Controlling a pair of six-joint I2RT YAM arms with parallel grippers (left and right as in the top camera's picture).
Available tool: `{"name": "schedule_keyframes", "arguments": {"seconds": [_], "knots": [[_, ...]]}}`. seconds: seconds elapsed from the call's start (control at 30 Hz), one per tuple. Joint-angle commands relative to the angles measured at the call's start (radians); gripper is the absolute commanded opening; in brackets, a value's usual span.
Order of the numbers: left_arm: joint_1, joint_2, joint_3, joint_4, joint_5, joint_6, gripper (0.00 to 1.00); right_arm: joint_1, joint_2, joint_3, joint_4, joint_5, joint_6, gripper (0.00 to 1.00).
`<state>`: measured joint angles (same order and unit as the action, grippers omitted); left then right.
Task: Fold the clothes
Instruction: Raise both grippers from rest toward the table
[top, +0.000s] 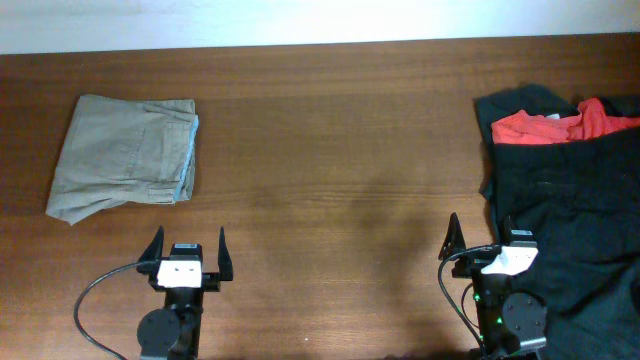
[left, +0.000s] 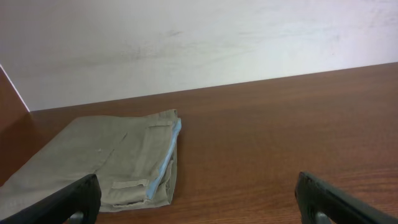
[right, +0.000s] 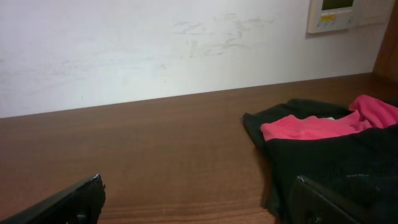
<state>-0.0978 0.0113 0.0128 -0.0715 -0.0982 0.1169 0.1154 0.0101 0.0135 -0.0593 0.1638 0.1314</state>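
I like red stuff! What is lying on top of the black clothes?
A crumpled red garment lies on the black clothes, near their far edge. How much more red is tucked under the black folds is hidden.

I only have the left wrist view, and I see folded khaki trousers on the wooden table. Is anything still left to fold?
Observer: Yes. A crumpled black garment lies unfolded at the right end of the wooden table.
Operator: Anything with it?
Observer: A red cloth sits on its far edge.
Operator: And the right gripper?
Observer: The right gripper is open and empty, at the garment's left edge.
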Motion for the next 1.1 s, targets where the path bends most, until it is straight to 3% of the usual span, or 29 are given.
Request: {"name": "schedule_keyframes", "arguments": {"seconds": [0.0,0.73,0.83,0.93,1.07], "knots": [[0.004,0.0,-0.003,-0.002,0.0,0.016,0.99,-0.006,-0.006,-0.008,-0.004,0.002,0.008,0.99],[0.004,0.0,-0.003,-0.002,0.011,0.016,0.99,-0.005,-0.006,-0.008,-0.003,-0.003,0.008,0.99],[0.004,0.0,-0.003,0.095,0.038,0.016,0.99,-0.005,-0.006,-0.005,0.028,-0.135,0.008,0.99],[0.005,0.0,0.037,0.262,0.057,0.017,0.99,-0.005,-0.004,0.082,0.018,-0.264,0.008,0.99],[0.005,0.142,0.251,0.084,0.056,0.039,0.99,-0.005,0.18,0.357,-0.225,-0.285,0.004,0.99]]}}
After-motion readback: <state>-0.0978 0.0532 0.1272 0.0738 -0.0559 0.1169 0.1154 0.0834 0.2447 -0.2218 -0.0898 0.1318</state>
